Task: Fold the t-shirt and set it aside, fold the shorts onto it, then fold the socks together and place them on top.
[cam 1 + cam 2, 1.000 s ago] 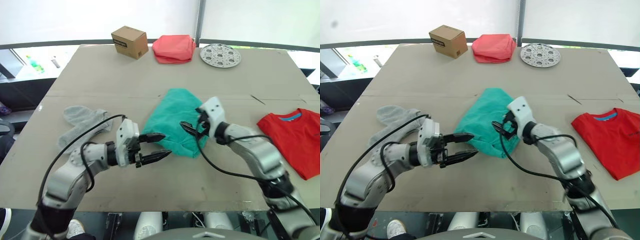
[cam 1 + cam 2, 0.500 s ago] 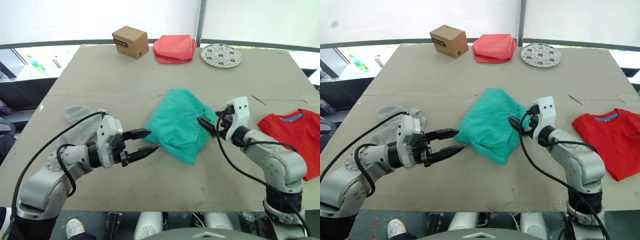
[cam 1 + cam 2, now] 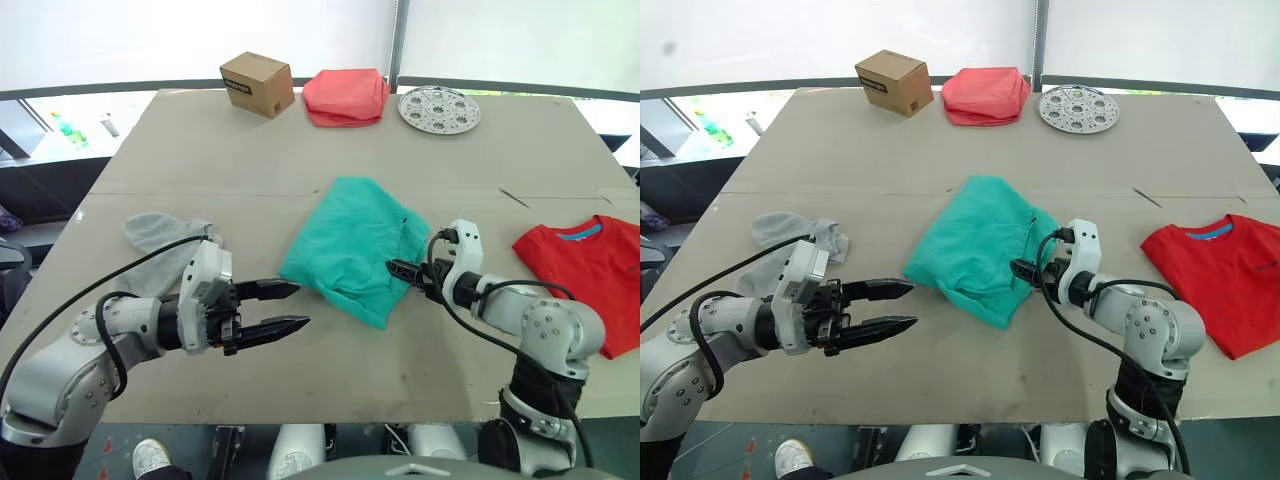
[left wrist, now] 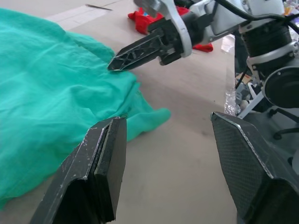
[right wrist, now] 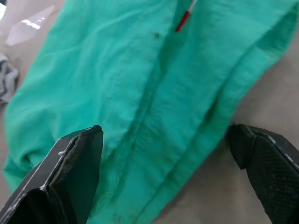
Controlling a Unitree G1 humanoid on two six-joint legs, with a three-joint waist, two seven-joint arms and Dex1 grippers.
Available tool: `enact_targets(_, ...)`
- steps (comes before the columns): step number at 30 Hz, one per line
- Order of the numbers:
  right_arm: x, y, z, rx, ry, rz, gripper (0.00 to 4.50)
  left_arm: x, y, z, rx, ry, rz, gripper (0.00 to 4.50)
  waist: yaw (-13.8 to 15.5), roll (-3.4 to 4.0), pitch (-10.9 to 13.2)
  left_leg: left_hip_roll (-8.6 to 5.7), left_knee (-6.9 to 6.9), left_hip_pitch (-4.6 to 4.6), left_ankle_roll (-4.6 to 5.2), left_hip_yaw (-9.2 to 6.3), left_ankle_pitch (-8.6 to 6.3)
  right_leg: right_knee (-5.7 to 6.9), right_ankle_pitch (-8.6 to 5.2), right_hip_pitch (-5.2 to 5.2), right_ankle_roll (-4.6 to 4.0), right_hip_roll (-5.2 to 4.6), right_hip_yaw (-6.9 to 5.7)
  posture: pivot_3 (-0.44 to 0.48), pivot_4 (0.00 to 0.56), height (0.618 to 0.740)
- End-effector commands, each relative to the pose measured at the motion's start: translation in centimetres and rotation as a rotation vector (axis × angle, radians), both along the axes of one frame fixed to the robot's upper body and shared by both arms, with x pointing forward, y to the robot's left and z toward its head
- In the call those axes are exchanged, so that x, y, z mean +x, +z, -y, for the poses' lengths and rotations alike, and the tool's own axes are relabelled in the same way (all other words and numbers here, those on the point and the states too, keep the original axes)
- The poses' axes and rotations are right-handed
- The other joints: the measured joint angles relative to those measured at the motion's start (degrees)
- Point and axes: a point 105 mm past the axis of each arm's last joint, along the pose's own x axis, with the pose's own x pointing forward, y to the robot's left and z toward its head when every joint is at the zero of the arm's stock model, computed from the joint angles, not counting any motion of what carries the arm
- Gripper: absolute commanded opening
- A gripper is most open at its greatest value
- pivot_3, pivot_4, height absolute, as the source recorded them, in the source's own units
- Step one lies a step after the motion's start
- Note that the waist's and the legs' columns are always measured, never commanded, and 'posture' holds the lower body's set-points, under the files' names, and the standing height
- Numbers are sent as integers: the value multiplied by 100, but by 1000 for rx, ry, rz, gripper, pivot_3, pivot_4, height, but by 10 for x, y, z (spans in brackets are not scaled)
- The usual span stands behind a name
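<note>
The teal shorts (image 3: pixel 345 245) lie crumpled in the middle of the table, with the red-tipped white drawstring (image 5: pixel 183 18) showing. My right gripper (image 3: pixel 398 270) is open at their right edge, low over the fabric, which spreads between its fingers (image 5: pixel 74 172). My left gripper (image 3: pixel 300 305) is open just off the shorts' left front corner, a little apart from the cloth. The red t-shirt (image 3: pixel 585 270) lies flat at the right edge of the table. The grey socks (image 3: pixel 160 232) lie at the left, behind my left arm.
A cardboard box (image 3: pixel 258 84), a folded salmon-pink cloth (image 3: pixel 347 96) and a round perforated metal disc (image 3: pixel 440 108) stand along the far edge. Bare tabletop (image 3: pixel 400 360) runs along the front, between the grippers and the near edge.
My right gripper swung right from the shorts' middle fold to their right edge, and the shorts spread rightward. My left gripper drew back left, away from the cloth.
</note>
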Motion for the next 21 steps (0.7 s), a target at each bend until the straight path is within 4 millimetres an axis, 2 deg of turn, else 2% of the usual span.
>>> enact_targets(1,8,15,-26,95,83,40,4500,-3,8,-1,3,-4,56,3107,-17,-1,0,0,-1,-2,6,1,-2,1,4,-4,-4,4,7,0,150,740)
enact_targets(5,19,21,-51,108,130,65,4500,-11,4,-9,22,19,55,3107,-26,-1,0,0,-16,-3,-4,5,14,1,5,-9,-6,8,14,0,150,740)
enact_targets(9,27,11,-64,5,152,79,4500,-13,1,-17,30,66,54,3107,-35,2,1,0,-28,-1,-8,6,16,-2,4,-12,-7,7,15,0,150,740)
enact_targets(12,38,-20,-70,-228,162,98,4500,-16,-2,-21,25,121,67,3107,-115,11,4,0,-28,3,-15,11,13,-2,4,-16,-7,4,18,0,150,740)
enact_targets(15,43,-44,-74,-347,180,114,4500,-19,-3,-25,27,160,85,3107,-172,-26,-19,3,-29,21,-16,18,7,3,2,-10,-6,4,27,0,150,740)
enact_targets(16,44,-49,-76,-369,192,122,3995,-21,-2,-26,29,169,89,3154,-181,-34,-26,7,-29,27,-16,18,6,3,-7,-9,-16,6,27,0,150,740)
enact_targets(17,43,-55,-77,-386,206,123,3775,-22,-2,-27,29,180,93,3154,-184,-39,-30,7,-29,36,-16,19,5,3,-7,-5,-21,6,32,0,150,740)
enact_targets(18,43,-60,-78,-408,220,130,3371,-23,-2,-29,29,191,98,3154,-186,-43,-32,7,-30,45,-17,19,4,3,-7,0,-24,5,34,0,150,740)
enact_targets(21,42,-68,-76,-428,230,141,2027,-24,0,-30,28,217,112,3154,-183,-47,-40,8,-39,96,-15,23,0,-1,-7,32,-28,-15,30,0,150,740)
